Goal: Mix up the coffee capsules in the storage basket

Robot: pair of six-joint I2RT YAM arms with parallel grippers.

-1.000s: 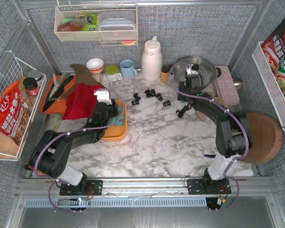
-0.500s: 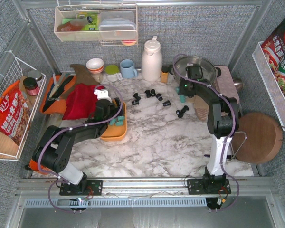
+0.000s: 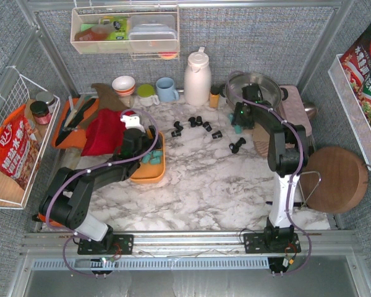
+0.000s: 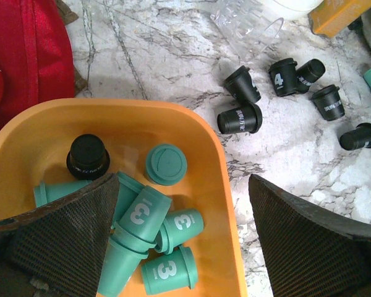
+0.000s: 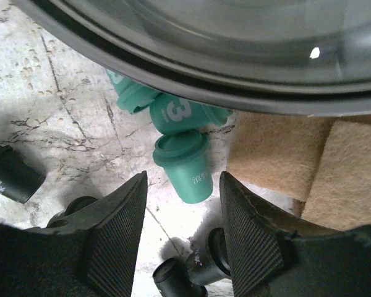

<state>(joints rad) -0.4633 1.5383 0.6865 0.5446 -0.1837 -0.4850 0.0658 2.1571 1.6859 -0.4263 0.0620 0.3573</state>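
Now left hand [image 4: 184,184] gapes over plastic basket [image 4: 131,129], right hand [image 5: 182,178] astride tapered teal capsule [image 5: 187,164].

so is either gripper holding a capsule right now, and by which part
Nothing is held. The left gripper hangs open over the storage basket; the right gripper is open around a teal capsule, not touching it.

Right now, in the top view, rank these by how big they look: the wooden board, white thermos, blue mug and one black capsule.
Largest to smallest:
round wooden board
white thermos
blue mug
black capsule
The thermos stands upright and is seen from above, so it may look shorter than it is.
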